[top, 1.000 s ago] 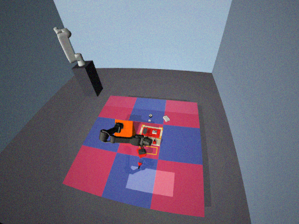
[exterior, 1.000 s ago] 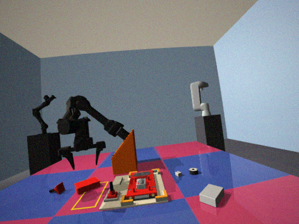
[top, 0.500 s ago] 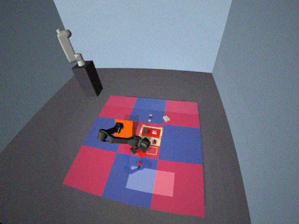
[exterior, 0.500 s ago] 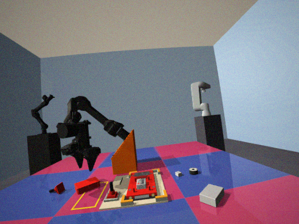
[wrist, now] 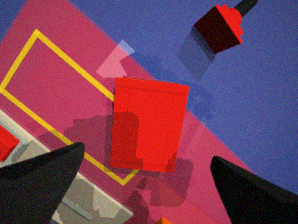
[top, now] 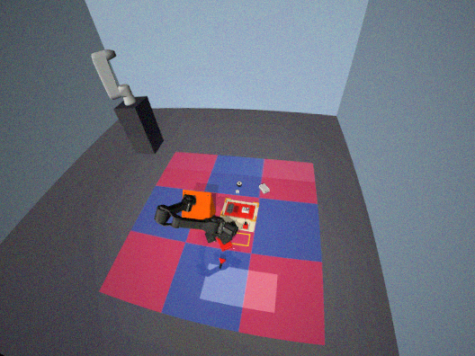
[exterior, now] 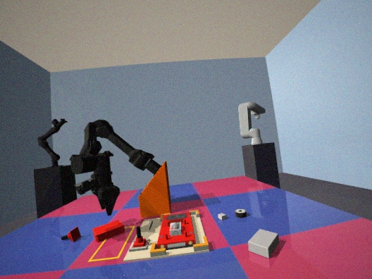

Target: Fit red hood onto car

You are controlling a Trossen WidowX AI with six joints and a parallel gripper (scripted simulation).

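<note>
The red hood [top: 225, 245] [exterior: 108, 230] [wrist: 147, 125] lies on the table, overlapping one end of the yellow outline [top: 249, 239] [exterior: 127, 242] [wrist: 75, 64]. My gripper [exterior: 109, 211] [wrist: 149, 155] is open and empty above the hood. In the wrist view its fingertips stand wide apart, one on each side of the hood's near end. The red chassis [top: 238, 215] [exterior: 187, 234] sits in the cream jig [exterior: 176, 252] [wrist: 90, 192], with the grey engine block [top: 246, 209] [exterior: 175, 229] on its deck. The pegs are too small to make out clearly, and the hood's corner holes are not visible.
An orange wedge [top: 204, 204] [exterior: 155, 199] stands behind the jig. A red piece with a black stem [top: 222, 261] [exterior: 74, 234] [wrist: 220, 30] lies beyond the hood. A red-based black post [exterior: 139, 242] stands on the jig. A pale block [top: 264, 188] [exterior: 263, 243] and wheel [top: 239, 183] [exterior: 241, 213] lie opposite.
</note>
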